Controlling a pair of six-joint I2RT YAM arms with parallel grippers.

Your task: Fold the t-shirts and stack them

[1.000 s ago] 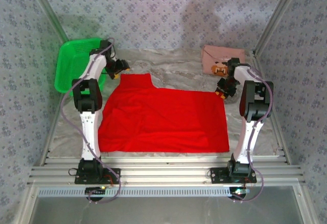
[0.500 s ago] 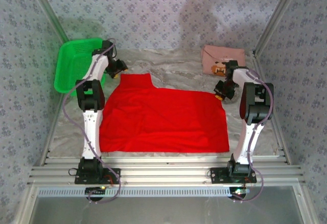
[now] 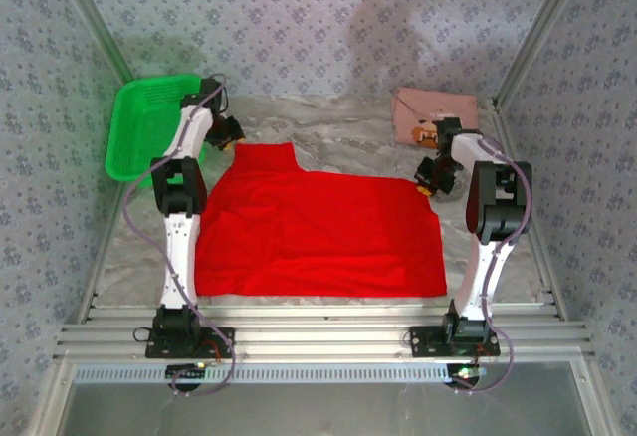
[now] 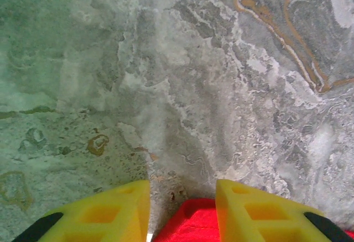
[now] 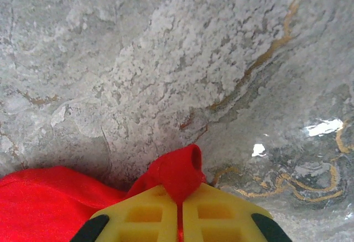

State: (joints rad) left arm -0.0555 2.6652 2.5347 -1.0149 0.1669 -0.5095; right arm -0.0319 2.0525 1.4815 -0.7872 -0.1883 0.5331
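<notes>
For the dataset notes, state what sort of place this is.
Probably a purpose-built robot test booth, not a home: patterned panels enclose a marble-patterned table, the arm bases are bolted to an aluminium rail frame, and a red t-shirt lies spread for folding.

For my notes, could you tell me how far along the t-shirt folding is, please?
Done: the pink shirt lies folded at the far right. In hand: the right hand is shut on the red shirt at its far right corner; the left hand brackets the far left corner, fingers apart. Remaining: folding the flat red shirt and stacking both.
</notes>
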